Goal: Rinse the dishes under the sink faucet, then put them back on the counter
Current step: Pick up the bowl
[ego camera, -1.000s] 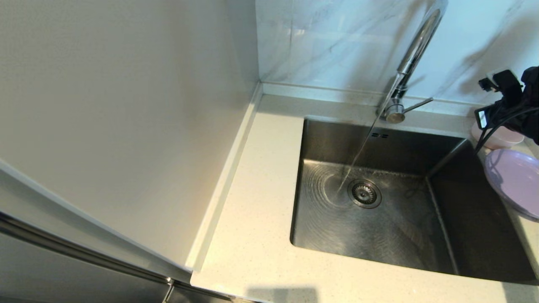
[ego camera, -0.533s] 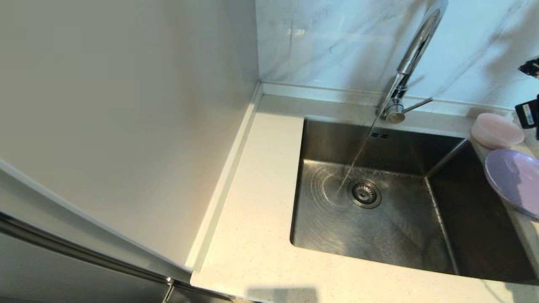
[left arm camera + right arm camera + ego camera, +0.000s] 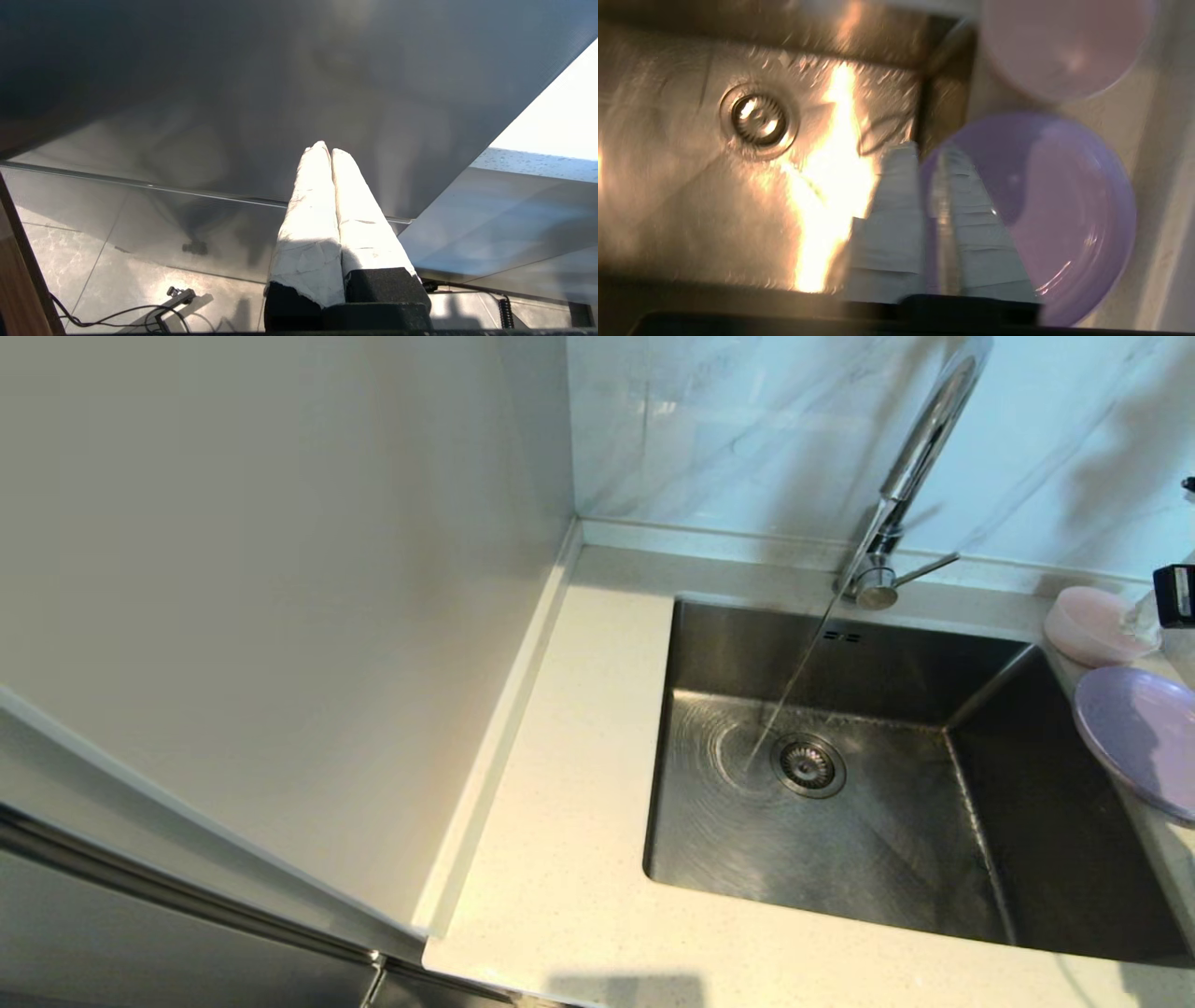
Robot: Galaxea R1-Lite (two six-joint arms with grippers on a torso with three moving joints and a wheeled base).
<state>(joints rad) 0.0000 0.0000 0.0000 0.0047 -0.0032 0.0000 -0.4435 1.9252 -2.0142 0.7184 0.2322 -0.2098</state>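
A thin stream of water [image 3: 794, 686] is running from the tall chrome gooseneck faucet [image 3: 910, 457] into the square brushed stainless-steel sink [image 3: 738, 821], landing just beside the round metal drain strainer [image 3: 808, 765]. The small round pale pink bowl [image 3: 1094, 625] and the wide, shallow lilac-purple plate [image 3: 1134, 733] are sitting on the cream-white speckled stone counter [image 3: 560, 859] at the sink's right side, the plate's rim jutting over the basin edge. The right gripper [image 3: 933, 154] is hanging above that near rim, its white-wrapped fingers [image 3: 896, 210] slightly parted with the rim showing between them, holding nothing. The left gripper [image 3: 325, 148] is sitting parked away from the sink, fingers pressed together and empty.
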